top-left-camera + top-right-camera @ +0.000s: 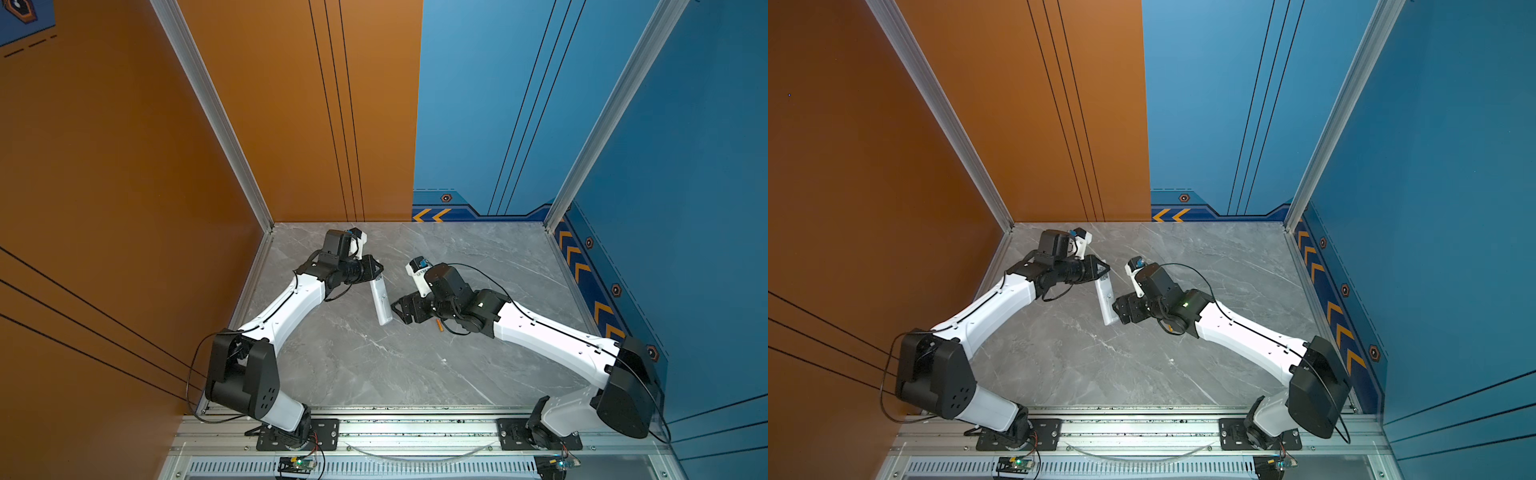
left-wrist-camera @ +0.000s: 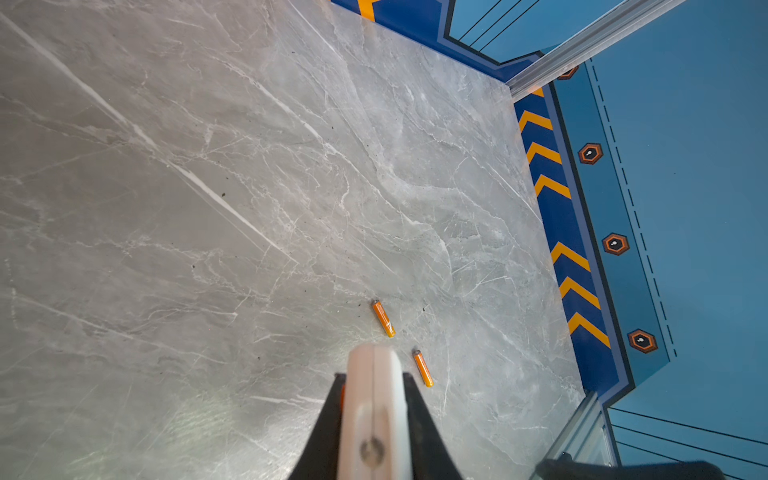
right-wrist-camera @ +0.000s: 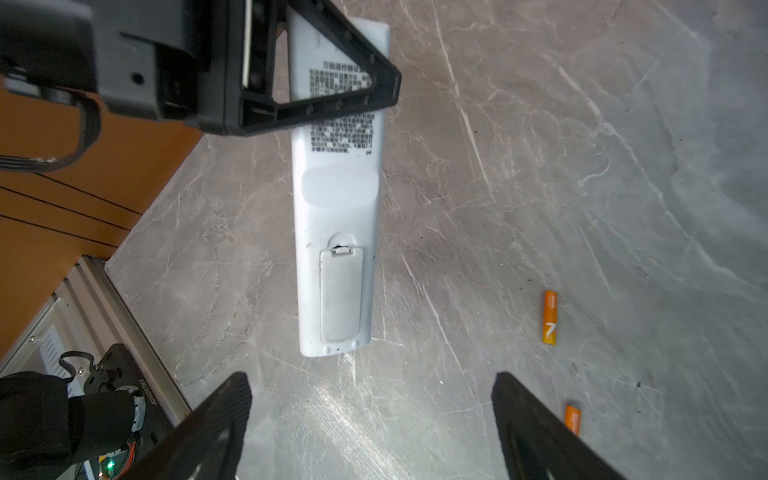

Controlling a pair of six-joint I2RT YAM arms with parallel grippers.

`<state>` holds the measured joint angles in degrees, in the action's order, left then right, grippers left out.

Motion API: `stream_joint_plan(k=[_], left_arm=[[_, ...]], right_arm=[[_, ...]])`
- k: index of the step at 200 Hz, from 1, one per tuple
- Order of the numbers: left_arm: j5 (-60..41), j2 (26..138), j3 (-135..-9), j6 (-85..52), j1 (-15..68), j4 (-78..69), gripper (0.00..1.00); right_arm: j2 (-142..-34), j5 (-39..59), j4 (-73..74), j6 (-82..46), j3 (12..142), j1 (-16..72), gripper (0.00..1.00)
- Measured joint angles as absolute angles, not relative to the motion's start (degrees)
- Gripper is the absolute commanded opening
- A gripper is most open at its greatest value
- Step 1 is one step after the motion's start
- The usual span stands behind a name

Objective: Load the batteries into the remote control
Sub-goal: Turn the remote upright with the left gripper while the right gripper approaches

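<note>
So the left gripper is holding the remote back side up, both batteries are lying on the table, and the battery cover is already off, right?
Not quite: the battery cover is on, closed over its compartment, as the right wrist view shows. The rest holds: the left gripper grips the remote back side up, and both batteries lie on the table.

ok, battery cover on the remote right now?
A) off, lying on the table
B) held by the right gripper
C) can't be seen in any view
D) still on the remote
D: the right wrist view shows the cover seated in the back of the remote, which the left gripper holds.
</note>
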<state>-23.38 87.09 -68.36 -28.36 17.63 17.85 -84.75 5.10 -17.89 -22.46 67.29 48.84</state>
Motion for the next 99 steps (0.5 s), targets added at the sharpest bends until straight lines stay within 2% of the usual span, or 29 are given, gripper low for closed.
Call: stream_joint_plan(k=[58, 99], left_arm=[[-22.92, 87.09, -68.36, -28.36, 17.63, 18.68, 0.0], [-22.92, 87.09, -68.38, -28.36, 17.63, 18.76, 0.0]], right_arm=[[-89.86, 11.97, -13.82, -22.98, 68.49, 47.07, 0.86], [-92.66, 15.53, -11.75, -23.46, 69.14, 46.85, 0.76]])
